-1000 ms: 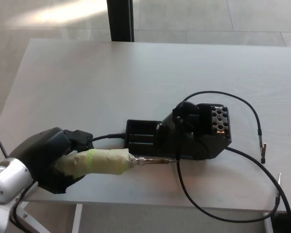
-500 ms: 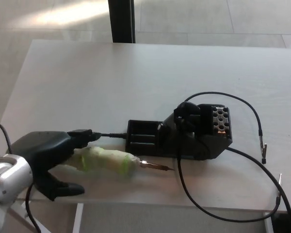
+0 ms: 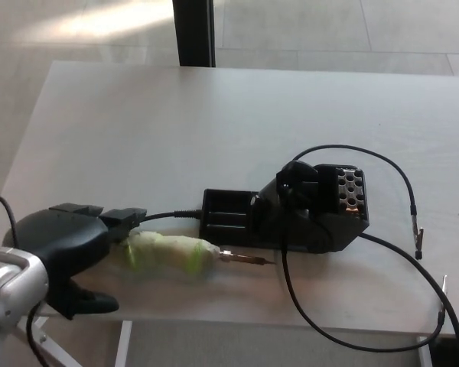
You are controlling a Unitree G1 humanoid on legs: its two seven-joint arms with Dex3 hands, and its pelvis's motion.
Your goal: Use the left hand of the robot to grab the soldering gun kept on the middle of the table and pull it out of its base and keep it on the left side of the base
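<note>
The soldering gun [image 3: 174,254], its handle wrapped in yellow-green tape, lies flat on the table [image 3: 138,130] near the front edge, left of the black base [image 3: 314,210]. Its metal tip [image 3: 249,261] points right toward the base and is out of the holder. My left hand [image 3: 65,256] is at the handle's left end, open, with the fingers [image 3: 88,210] spread above and the thumb [image 3: 88,303] below. I cannot tell whether the palm still touches the handle. My right hand does not show.
A black cable [image 3: 168,215] runs from the handle to the base's tray [image 3: 226,218]. Another black cable [image 3: 402,180] loops around the right side, ending in small clips [image 3: 418,241]. A dark post [image 3: 193,32] stands beyond the table's far edge.
My left hand has opened and drawn back to the left. The soldering gun, pulled clear of the base a second ago, now rests on the table.
</note>
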